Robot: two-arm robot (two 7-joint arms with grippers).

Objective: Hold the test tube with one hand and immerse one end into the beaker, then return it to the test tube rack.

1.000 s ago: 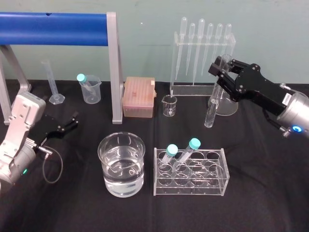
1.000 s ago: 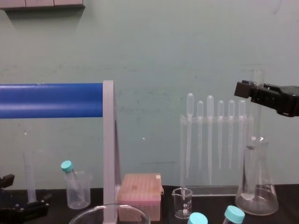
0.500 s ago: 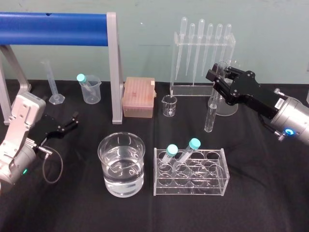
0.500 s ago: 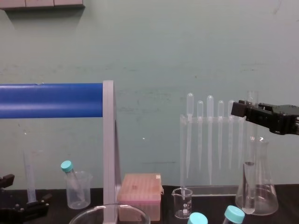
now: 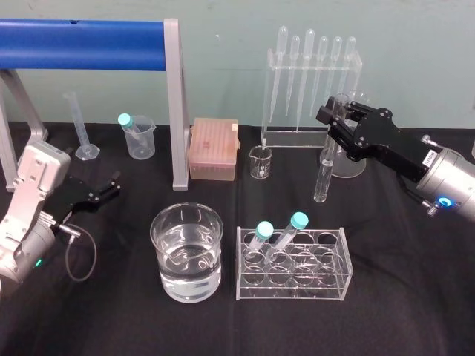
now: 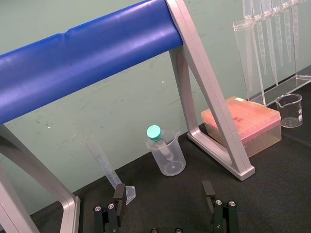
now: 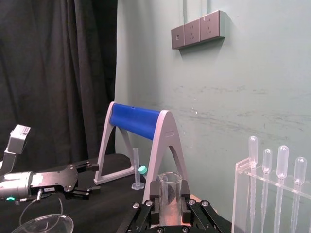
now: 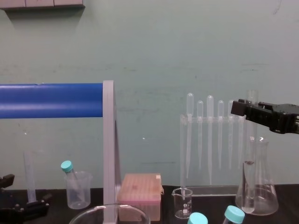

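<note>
With the long black two-finger right gripper [image 5: 335,117] clamped on the slim clear glass test tube [image 5: 323,174] above the black table's [image 5: 401,297] far edge and the left gripper [image 5: 113,184] idle with fingers apart, 2 steps appear pending: dipping in the wide clear glass beaker [image 5: 159,245], then racking.

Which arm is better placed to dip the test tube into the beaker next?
Right: the right end effector grips the test tube upright; the left end effector rests open, empty, left of the beaker.

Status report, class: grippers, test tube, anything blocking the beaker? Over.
Right gripper shut on test tube, upright beside flask. Left gripper open, parked left. Beaker uncovered; rack stands beside it.
</note>
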